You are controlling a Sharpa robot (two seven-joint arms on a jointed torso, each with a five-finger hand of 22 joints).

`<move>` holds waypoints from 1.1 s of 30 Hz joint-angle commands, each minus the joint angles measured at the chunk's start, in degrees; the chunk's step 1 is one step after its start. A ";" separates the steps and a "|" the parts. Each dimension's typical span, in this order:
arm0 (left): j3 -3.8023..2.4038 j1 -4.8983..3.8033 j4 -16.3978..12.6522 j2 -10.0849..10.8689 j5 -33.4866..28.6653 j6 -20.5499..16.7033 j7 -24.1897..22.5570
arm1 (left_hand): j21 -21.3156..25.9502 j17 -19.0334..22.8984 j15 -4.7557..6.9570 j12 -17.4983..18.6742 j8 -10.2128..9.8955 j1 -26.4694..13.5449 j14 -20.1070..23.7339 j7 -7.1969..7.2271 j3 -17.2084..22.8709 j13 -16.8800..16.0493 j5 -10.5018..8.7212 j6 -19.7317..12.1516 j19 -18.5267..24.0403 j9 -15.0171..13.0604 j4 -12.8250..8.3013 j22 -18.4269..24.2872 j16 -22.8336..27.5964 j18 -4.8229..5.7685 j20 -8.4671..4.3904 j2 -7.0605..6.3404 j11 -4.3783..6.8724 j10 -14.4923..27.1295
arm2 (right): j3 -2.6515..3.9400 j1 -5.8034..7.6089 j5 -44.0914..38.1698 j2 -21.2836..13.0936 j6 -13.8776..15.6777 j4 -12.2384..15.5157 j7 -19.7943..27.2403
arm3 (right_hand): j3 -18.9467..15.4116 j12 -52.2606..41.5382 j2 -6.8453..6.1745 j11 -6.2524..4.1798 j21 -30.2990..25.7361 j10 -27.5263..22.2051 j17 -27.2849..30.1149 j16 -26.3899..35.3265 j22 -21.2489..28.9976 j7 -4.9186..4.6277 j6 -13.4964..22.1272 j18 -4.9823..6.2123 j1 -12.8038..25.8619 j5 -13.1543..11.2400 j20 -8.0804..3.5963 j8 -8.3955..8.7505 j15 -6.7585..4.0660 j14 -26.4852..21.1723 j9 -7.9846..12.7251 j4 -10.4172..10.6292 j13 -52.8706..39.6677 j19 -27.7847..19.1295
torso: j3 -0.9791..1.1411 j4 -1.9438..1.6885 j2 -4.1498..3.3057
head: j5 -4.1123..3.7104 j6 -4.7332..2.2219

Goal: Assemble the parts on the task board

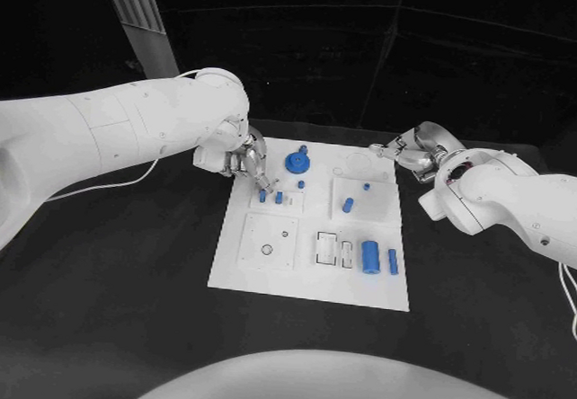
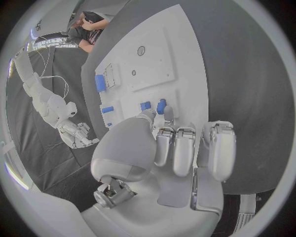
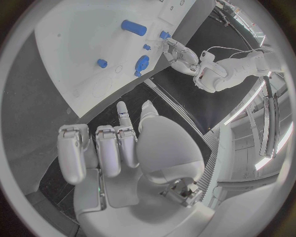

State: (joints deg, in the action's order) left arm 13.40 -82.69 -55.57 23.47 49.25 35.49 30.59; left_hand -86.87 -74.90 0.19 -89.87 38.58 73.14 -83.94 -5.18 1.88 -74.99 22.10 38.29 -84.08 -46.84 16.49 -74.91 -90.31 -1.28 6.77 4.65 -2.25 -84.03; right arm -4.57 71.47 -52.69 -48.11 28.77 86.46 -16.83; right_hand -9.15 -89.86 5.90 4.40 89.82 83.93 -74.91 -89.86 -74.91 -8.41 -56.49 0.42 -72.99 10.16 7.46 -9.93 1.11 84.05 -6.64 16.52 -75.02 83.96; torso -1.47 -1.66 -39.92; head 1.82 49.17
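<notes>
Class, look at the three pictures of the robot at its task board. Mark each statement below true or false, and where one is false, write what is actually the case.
1. The left hand is over the far left part of the task board, close to two small blue pegs. True.
2. The right hand is holding a blue part. False: it holds nothing and sits off the board, by its far right corner.
3. Two larger blue cylinders lie side by side in the board's near right area. True.
4. The round blue knob lies on the black table, off the board. False: it is on the board, near its far edge.
5. The two hands are touching each other. False: they are apart, on opposite sides of the board.
</notes>
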 commanded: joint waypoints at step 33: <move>-0.02 0.22 -0.08 0.60 -3.00 -2.13 -1.61 | 0.34 -15.10 0.62 -0.13 0.87 7.21 -6.06 0.29 14.17 -15.01 11.68 0.46 -1.12 -1.48 -3.86 -13.28 0.31 -0.09 -0.86 -5.15 0.74 -5.97 | 0.03 0.09 -0.01 0.01 0.05 -0.04 0.22 | -0.45 -0.14 0.52 -0.16 0.18 6.07 -15.09 -0.14 -15.09 0.01 0.44 -0.42 -0.41 0.33 -0.31 -0.41 -0.26 5.95 -0.09 0.10 -14.98 6.04 | -0.01 -0.09 0.04 | -0.03 0.14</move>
State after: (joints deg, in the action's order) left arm 13.39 -82.38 -55.54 24.00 47.64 34.61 29.75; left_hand -86.86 -74.90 0.61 -89.87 39.18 80.34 -83.94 -5.13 13.81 -74.98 33.67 38.82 -84.07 -48.24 14.52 -74.91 -90.31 -1.27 6.38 0.14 -1.83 -84.04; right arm -4.57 71.47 -52.68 -48.10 28.78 86.39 -16.84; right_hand -9.31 -89.86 6.21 4.40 89.82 83.93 -74.90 -89.86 -74.91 -8.41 -56.49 0.43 -73.30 10.16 7.46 -10.15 1.11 84.05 -6.65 16.68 -75.02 83.96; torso -1.48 -1.72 -39.89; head 1.80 49.29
